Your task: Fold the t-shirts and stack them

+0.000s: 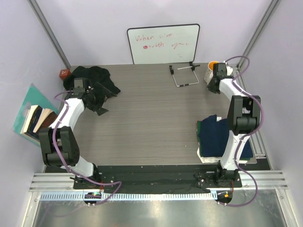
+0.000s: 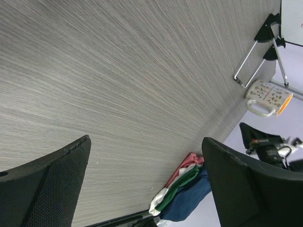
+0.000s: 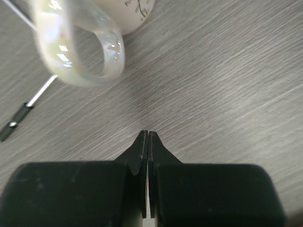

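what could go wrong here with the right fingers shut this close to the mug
1. The right fingers are shut on nothing, right beside the handle of the mug; a sideways swing could tip it.
2. That arm's elbow sits over the folded stack near the table edge, so pulling back may drag it.

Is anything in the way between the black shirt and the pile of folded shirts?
Nothing visible: the table between the black shirt and the folded pile is bare. The wire stand and mug sit by the far edge. The right arm leans over the pile.
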